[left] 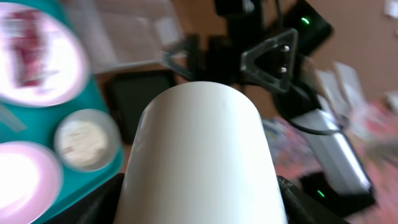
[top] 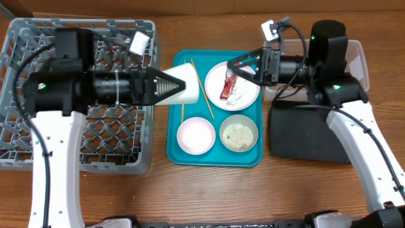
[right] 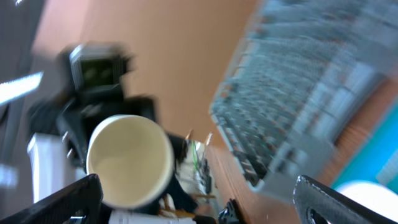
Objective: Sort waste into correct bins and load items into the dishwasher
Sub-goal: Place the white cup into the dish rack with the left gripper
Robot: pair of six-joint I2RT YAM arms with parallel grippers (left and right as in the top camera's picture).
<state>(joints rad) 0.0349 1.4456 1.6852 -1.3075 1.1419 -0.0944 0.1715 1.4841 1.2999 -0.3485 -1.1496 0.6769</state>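
White cup [top: 187, 92], lying on its side, sits clamped between my left fingers [top: 163, 78], above the left edge of the teal tray [top: 174, 153] and just beside the dish rack [top: 126, 142]. My right fingers [top: 239, 62] are spread wide and empty, facing the cup from over the plate [top: 248, 96], which carries the red wrapper [top: 228, 85] and napkin [top: 236, 97]. Chopsticks [top: 204, 95] lie on the tray under the cup's mouth. The white bowl [top: 196, 136] and the grey bowl [top: 238, 121] of rice grains [top: 239, 136] share the tray's near end.

A teal tray [top: 214, 158] lies flat on the brown wooden table [top: 209, 196].
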